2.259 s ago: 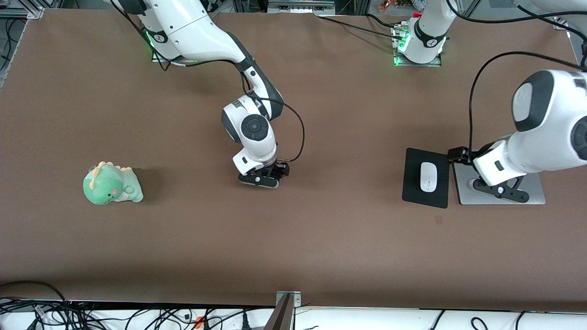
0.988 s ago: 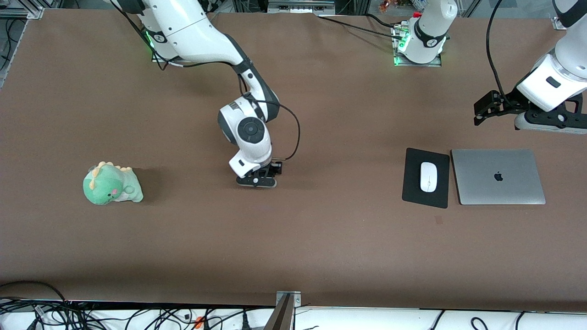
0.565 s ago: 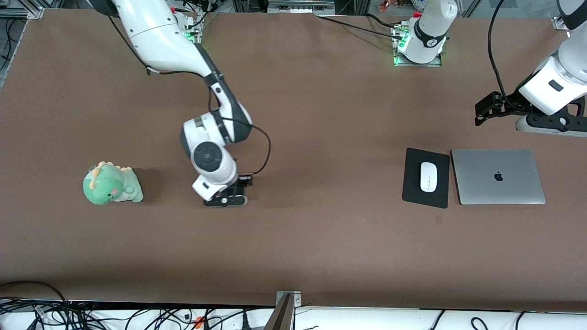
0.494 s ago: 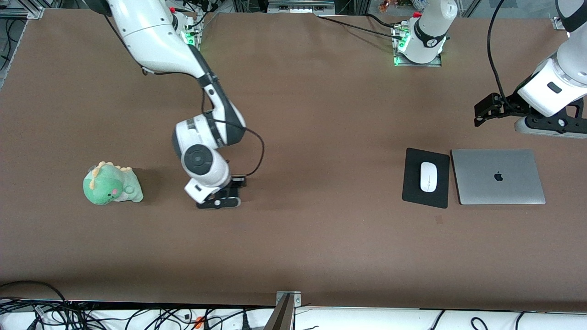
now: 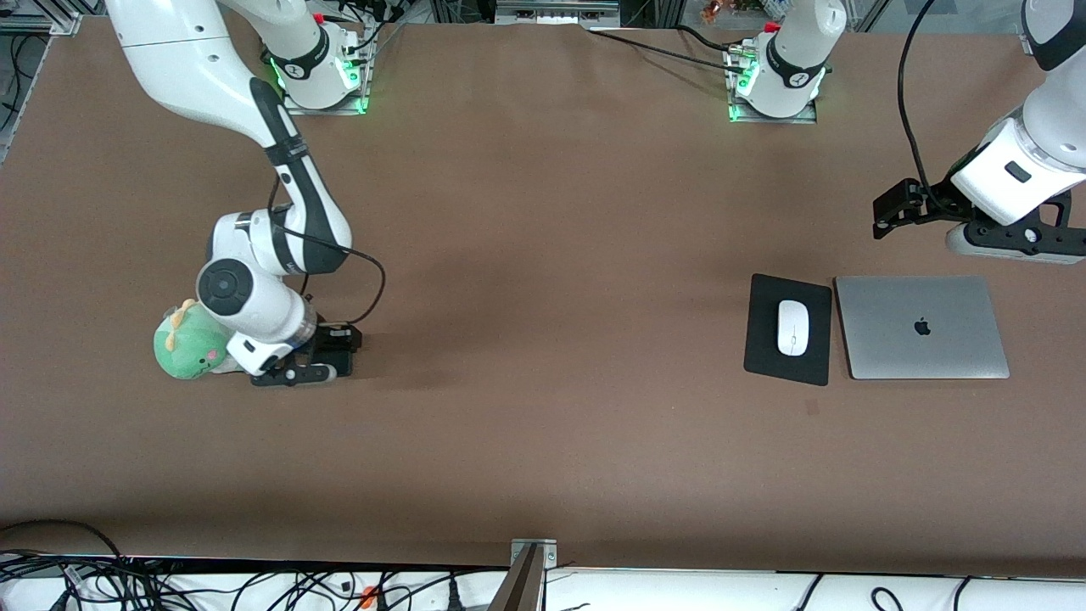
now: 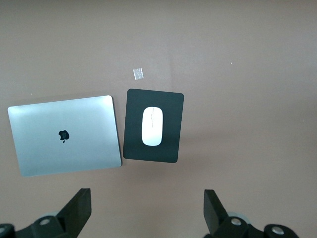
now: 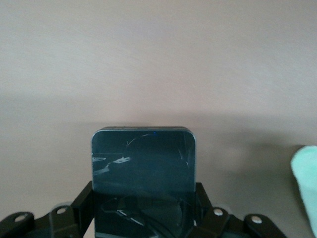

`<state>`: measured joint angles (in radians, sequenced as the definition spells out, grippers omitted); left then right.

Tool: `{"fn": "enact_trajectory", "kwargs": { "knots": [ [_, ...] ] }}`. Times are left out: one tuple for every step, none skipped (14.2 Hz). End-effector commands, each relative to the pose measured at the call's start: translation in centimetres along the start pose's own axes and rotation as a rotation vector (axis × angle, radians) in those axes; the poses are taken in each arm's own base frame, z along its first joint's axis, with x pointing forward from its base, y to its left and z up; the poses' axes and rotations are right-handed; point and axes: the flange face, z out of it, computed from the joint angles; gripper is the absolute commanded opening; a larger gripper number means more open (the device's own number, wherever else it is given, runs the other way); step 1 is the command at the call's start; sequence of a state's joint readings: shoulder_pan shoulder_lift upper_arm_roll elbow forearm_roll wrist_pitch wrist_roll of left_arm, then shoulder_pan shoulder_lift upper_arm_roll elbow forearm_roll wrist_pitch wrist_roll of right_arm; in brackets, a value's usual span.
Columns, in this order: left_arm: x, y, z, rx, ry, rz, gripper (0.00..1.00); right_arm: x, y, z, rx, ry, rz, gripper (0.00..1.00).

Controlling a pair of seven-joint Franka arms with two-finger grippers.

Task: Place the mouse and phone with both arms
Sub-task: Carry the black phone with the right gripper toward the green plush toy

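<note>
Right claw (image 5: 299, 371), pinching the phone (image 7: 143, 171), has swung beside the dinosaur toy (image 5: 188, 348); left claw (image 6: 148, 218) spread

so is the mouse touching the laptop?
Apart. The left wrist view shows the mouse lying on the mat, a strip of mat between it and the laptop.

Glossy white mouse (image 5: 792, 327), matt black mat (image 5: 766, 354), brushed-metal laptop (image 5: 921, 327).
</note>
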<state>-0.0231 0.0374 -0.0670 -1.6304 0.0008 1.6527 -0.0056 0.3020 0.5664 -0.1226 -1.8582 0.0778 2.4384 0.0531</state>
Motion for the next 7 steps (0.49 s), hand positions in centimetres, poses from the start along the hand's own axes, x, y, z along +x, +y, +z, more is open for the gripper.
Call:
{"fn": "enact_trajectory", "kwargs": {
  "knots": [
    [0.6,0.7,-0.3,0.016,0.005,-0.022,1.0,-2.4,1.2,0.9,0.019,0.047,-0.004,0.09],
    [0.7,0.8,-0.1,0.016,0.002,-0.034,1.0,-2.8,1.3,1.6,0.017,0.053,-0.003,0.09],
    [0.7,0.9,0.0,0.016,0.002,-0.034,1.0,-3.3,1.5,2.1,0.015,0.056,0.0,0.09],
    [0.7,0.9,0.0,0.016,-0.001,-0.034,1.0,-3.6,1.5,2.4,0.014,0.056,-0.004,0.09],
    [0.7,0.8,0.0,0.017,-0.001,-0.036,1.0,-3.7,1.6,2.5,0.014,0.054,-0.01,0.1],
    [0.7,0.7,0.1,0.017,-0.003,-0.037,1.0,-3.9,1.6,2.7,0.013,0.051,-0.012,0.11],
    [0.7,0.8,0.3,0.017,-0.006,-0.036,1.0,-4.1,1.7,3.1,0.012,0.048,-0.01,0.12]
  ]
}}
